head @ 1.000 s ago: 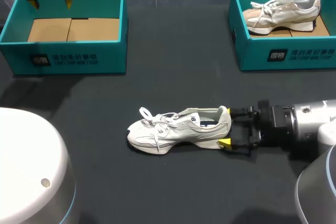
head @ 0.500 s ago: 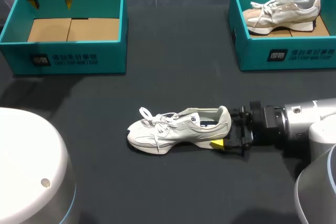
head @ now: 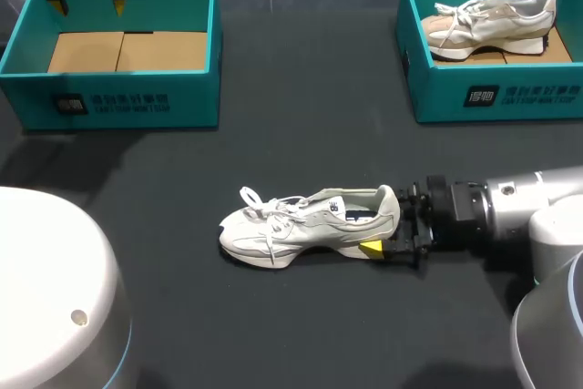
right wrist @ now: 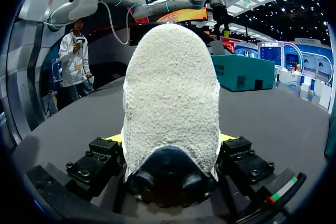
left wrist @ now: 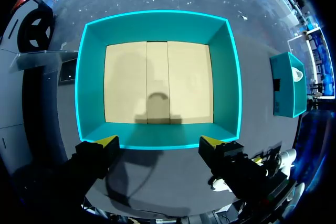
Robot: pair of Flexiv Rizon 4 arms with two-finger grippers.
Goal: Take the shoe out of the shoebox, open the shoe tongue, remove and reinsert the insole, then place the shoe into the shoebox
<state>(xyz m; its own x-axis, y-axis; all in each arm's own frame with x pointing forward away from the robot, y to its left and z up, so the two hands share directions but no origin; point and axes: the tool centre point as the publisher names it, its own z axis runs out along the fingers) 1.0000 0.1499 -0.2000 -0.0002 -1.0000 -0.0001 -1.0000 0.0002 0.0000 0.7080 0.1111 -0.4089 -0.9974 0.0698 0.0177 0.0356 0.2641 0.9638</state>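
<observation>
Lying on its sole on the table, the shoe is pointing its toe away from the right gripper. Its heel is sitting between that gripper's fingers, one on each side. In the right wrist view both fingers are seemingly pressing against the heel, so they are probably clamping it, though the contact itself is hard to see. The near yellow tip is showing beside the sole; the far one is hiding behind the heel. The left gripper is hanging over the far wall of the left box, well apart from the shoe, fingers spread wide and holding nothing. A second shoe is lying in the right box.
</observation>
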